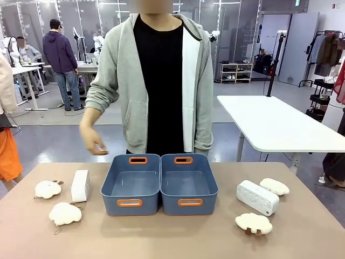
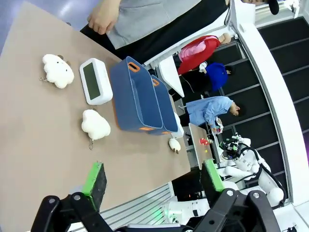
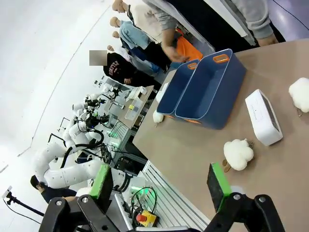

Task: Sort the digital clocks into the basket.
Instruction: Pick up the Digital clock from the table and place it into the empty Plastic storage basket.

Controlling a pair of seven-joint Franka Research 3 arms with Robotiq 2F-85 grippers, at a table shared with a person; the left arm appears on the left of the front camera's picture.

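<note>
Left end effector [image 2: 153,166] and right end effector [image 3: 160,170] are gaping wide; the digital clock [image 1: 81,185] at the baskets' [image 1: 116,205] nine o'clock is showing only its side.

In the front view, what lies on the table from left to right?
Far-left cloud plush → left digital clock → left basket → right basket → right digital clock → far-right cloud plush.
</note>
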